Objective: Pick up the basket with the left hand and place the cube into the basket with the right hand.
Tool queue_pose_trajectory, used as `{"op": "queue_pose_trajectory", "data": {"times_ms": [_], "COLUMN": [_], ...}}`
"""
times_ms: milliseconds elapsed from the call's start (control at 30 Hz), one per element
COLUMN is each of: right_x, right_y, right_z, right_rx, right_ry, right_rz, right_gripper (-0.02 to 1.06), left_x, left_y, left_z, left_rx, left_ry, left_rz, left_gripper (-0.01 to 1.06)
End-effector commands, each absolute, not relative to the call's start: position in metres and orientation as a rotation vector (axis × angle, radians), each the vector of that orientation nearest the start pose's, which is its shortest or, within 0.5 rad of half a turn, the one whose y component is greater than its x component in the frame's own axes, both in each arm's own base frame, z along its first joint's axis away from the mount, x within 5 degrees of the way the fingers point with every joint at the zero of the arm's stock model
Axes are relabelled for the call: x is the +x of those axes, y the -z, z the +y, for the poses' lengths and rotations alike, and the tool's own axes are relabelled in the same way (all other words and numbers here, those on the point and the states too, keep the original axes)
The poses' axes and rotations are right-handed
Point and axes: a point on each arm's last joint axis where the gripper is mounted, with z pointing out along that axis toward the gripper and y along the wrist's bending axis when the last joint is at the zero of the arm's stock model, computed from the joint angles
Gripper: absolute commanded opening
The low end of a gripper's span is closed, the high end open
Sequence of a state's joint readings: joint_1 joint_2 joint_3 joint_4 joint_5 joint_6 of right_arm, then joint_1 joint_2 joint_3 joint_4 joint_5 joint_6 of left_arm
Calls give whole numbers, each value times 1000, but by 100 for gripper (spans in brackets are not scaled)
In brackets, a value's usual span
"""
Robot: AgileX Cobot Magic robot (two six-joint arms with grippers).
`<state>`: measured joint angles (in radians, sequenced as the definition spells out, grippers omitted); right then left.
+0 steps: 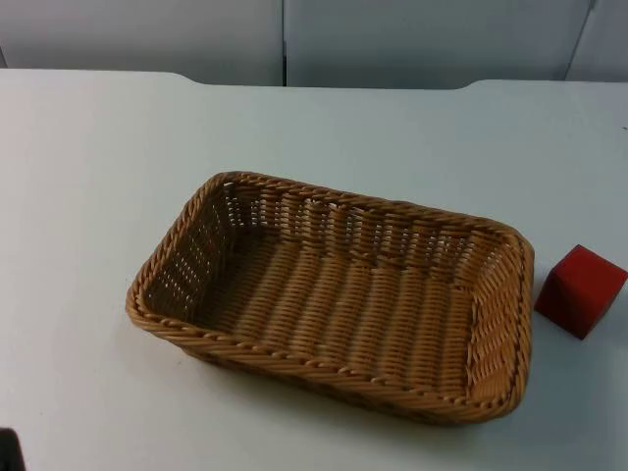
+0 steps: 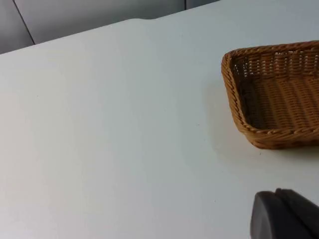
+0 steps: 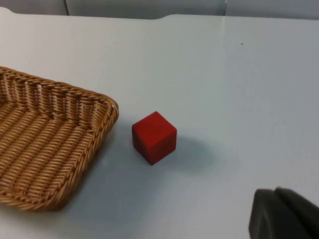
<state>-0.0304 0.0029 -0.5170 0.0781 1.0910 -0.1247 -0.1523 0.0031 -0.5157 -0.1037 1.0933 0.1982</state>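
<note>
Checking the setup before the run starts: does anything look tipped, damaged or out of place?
Nothing stands out. The rectangular woven wicker basket sits flat and empty on the white table, weave intact. The red cube rests upright beside its short end, apart from it.

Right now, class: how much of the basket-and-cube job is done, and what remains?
Nothing looks done yet. The basket sits empty on the table; the red cube rests beside it, apart. Neither is held. Still to do: lift the basket with the left arm, then drop the cube in with the right.
</note>
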Motion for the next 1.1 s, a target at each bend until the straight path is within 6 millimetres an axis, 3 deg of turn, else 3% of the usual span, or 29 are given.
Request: {"op": "queue_pose_trajectory", "data": {"times_ms": [0, 133, 167, 200, 267, 333, 367, 433, 467, 533, 600, 633, 733, 767, 800, 900, 933, 1000, 1067], "right_x": [-7, -7, -7, -7, -7, -7, -7, -7, -7, -7, -7, -7, -7, -7, -7, -7, -7, -7, -7], "right_y": [-279, -279, -279, -279, -279, -279, -279, -279, -279, -279, -279, -279, -279, -279, -279, -279, -279, -279, -279], "right_z": [7, 7, 7, 7, 7, 7, 7, 7, 7, 7, 7, 7, 7, 7, 7, 7, 7, 7, 7], "right_rx": [-110, -110, -110, -110, -110, -110, -110, -110, -110, -110, -110, -110, -110, -110, -110, -110, -110, -110, -110], "right_ry": [3, 3, 3, 3, 3, 3, 3, 3, 3, 3, 3, 3, 3, 3, 3, 3, 3, 3, 3], "right_rz": [2049, 2049, 2049, 2049, 2049, 2049, 2049, 2049, 2049, 2049, 2049, 2049, 2049, 2049, 2049, 2049, 2049, 2049, 2049], "right_gripper": [1, 1, 1, 1, 1, 1, 1, 1, 1, 1, 1, 1, 1, 1, 1, 1, 1, 1, 1], "left_x": [-9, -17, -17, -11, 19, 28, 60, 103, 103, 160, 196, 196, 240, 240, 258, 284, 284, 298, 310], "left_y": [-281, -319, -319, -332, -349, -351, -351, -341, -341, -317, -295, -295, -258, -258, -240, -213, -213, -202, -195], "left_z": [-8, -19, -19, -23, -33, -36, -46, -62, -62, -85, -101, -101, -115, -115, -118, -119, -119, -116, -112], "left_rx": [357, 321, 321, 322, 390, 407, 454, 517, 517, 587, 578, 578, 549, 549, 529, 533, 533, 527, 504], "left_ry": [118, 321, 321, 366, 436, 451, 506, 609, 609, 821, 1006, 1006, 1147, 1147, 1141, 1054, 1054, 951, 836], "left_rz": [2014, 1834, 1834, 1844, 1978, 2015, 2126, 2258, 2258, 2370, 2406, 2406, 2474, 2474, 2529, 2612, 2612, 2622, 2610], "left_gripper": [0, 0, 0, 0, 0, 0, 0, 0, 0, 0, 1, 1, 13, 13, 22, 45, 45, 57, 58]}}
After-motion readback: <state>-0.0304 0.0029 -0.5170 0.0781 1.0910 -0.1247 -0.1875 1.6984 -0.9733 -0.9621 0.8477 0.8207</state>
